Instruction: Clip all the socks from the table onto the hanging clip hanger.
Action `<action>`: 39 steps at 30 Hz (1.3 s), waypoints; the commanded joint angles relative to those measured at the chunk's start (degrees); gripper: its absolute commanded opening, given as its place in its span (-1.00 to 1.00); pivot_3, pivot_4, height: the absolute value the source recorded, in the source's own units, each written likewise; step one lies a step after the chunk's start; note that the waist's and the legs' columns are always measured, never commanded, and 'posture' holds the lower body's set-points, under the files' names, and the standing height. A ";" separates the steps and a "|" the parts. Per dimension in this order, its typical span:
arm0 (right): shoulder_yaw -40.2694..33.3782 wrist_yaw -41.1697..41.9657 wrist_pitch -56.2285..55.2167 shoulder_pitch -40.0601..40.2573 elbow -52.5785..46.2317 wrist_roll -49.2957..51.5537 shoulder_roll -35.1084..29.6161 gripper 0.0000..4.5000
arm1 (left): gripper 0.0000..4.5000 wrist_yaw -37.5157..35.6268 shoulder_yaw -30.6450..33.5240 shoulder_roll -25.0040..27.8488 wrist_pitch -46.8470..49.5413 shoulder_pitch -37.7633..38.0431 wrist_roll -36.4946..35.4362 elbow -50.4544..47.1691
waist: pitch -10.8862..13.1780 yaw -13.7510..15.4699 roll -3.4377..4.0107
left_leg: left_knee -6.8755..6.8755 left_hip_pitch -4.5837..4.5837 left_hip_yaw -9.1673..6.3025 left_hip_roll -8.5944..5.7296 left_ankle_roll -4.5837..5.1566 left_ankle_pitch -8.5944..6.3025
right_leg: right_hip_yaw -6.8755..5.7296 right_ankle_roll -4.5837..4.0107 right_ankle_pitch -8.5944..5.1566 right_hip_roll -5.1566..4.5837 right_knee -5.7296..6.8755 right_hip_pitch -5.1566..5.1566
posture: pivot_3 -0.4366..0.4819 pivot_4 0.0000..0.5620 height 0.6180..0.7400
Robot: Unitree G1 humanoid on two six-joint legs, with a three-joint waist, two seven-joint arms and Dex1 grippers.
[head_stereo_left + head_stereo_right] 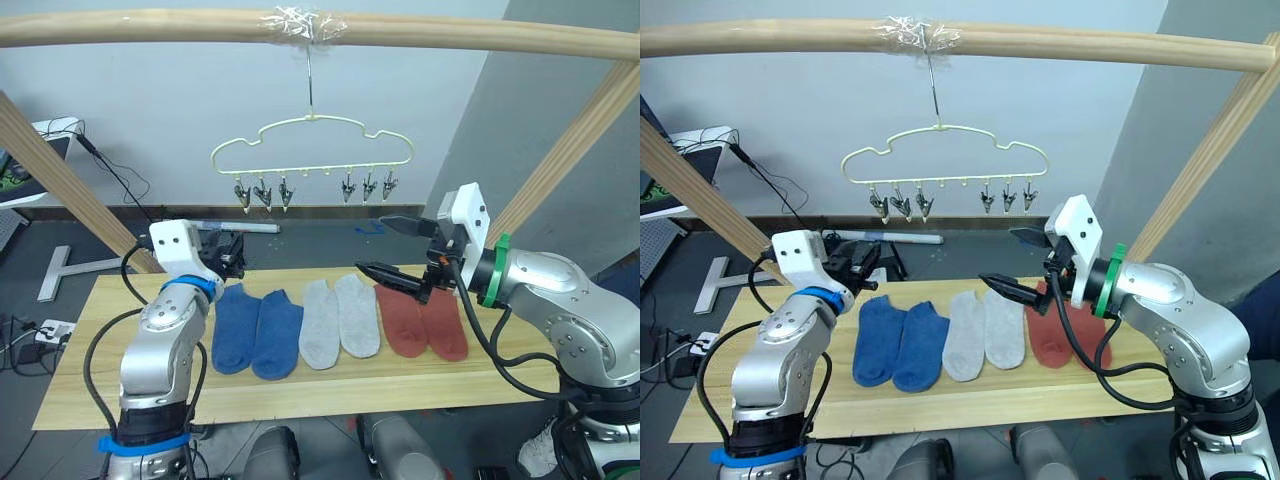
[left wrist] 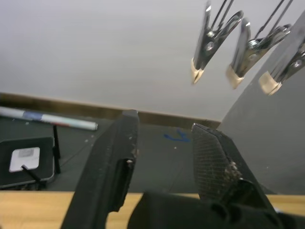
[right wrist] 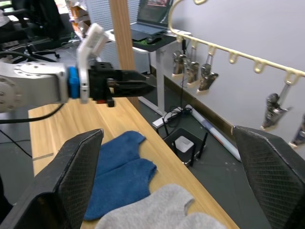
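You are seeing six socks [image 1: 340,316] lying on the table [image 1: 120,400]; right gripper [image 1: 392,248] is hovering wide open, empty, above the red pair; left gripper [image 1: 232,250] is hanging part-open, empty, beyond the blue.

No text, label, brand, number or sign can be read anywhere here: not on the socks, the wooden table, the wire hanger, the robot's arms, or the small devices on the floor beyond.
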 commanded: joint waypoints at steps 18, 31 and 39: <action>-0.53 -1.07 0.36 -1.67 -3.91 2.55 -0.10 1.00 | -0.01 1.18 -1.95 -1.76 -8.57 -8.54 3.61 5.18 | -0.01 -0.50 -0.01 | 0.01 0.00 -0.01 0.01 0.00 0.00 | -0.01 0.04 0.04 -0.01 0.02 0.00 | -0.73 -0.36 1.00; -1.07 -3.45 1.62 -0.75 -5.43 4.06 -0.15 1.00 | -0.01 2.81 -1.70 -2.68 -10.38 -12.70 4.87 9.91 | -0.01 -1.45 -0.01 | 0.05 -0.03 -0.02 0.01 0.00 0.00 | -0.02 0.09 0.06 -0.01 0.04 0.00 | -0.78 -0.34 1.00; -1.02 -3.90 1.88 -0.59 -5.65 4.58 -0.04 1.00 | -0.01 1.40 -1.13 -2.04 -9.08 -8.03 3.85 4.77 | -0.01 -1.74 0.00 | 0.06 -0.03 -0.03 0.02 0.00 0.01 | -0.03 0.09 0.07 -0.01 0.06 0.00 | -0.75 -0.32 1.00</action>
